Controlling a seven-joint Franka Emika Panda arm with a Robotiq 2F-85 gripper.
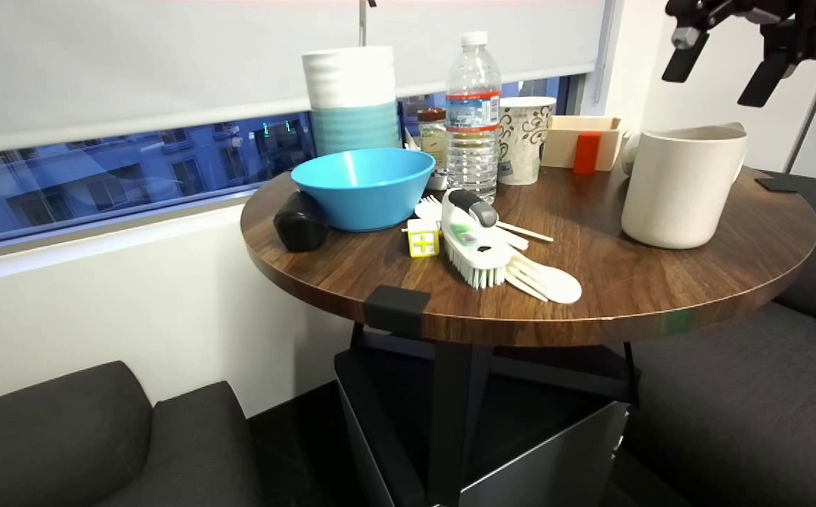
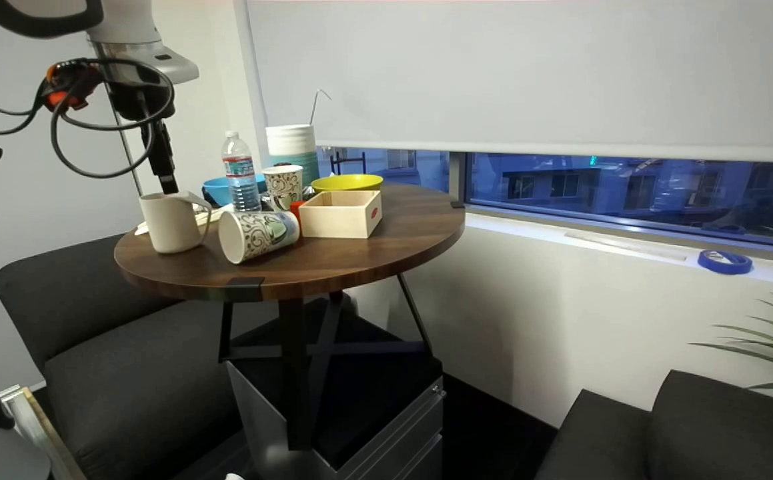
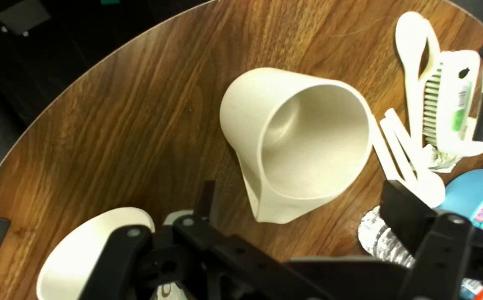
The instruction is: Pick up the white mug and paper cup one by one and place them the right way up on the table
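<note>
The white mug point(image 1: 682, 190) stands upright on the round brown table point(image 1: 584, 225). It also shows in an exterior view point(image 2: 169, 223) and in the wrist view point(image 3: 316, 141), with its open mouth up and its handle toward the paper cup. The patterned paper cup point(image 2: 259, 233) lies on its side on the table beside the mug. It shows at the lower left of the wrist view point(image 3: 78, 254), partly behind the gripper, and is mostly hidden behind the mug in an exterior view point(image 1: 628, 151). My gripper point(image 1: 717, 83) is open and empty, above the mug and apart from it.
A second patterned cup point(image 1: 526, 141) stands upright behind a water bottle point(image 1: 474, 148). A wooden box point(image 2: 339, 220) and red block point(image 1: 586, 153) are near the lying cup. A blue bowl point(image 1: 362, 193), brush point(image 1: 474, 243), white cutlery point(image 1: 552, 282) and yellow bowl point(image 2: 347, 183) are also on the table.
</note>
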